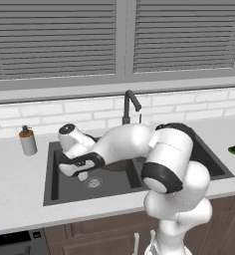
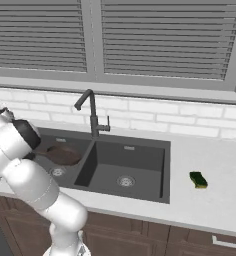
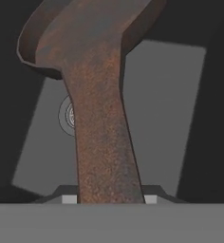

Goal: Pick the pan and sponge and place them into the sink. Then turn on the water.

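Over the left basin of the dark grey double-basin sink (image 2: pixel 162 172), the dark brown round frying pan (image 2: pixel 64 155) hangs by its long handle. Risk: releasing from here could bang it against the basin wall or leave it propped crooked. Gripper (image 1: pixel 82 168) narrowly clamped on the handle. Small yellow-green sponge (image 2: pixel 198 180) sits on the counter, right of the sink.
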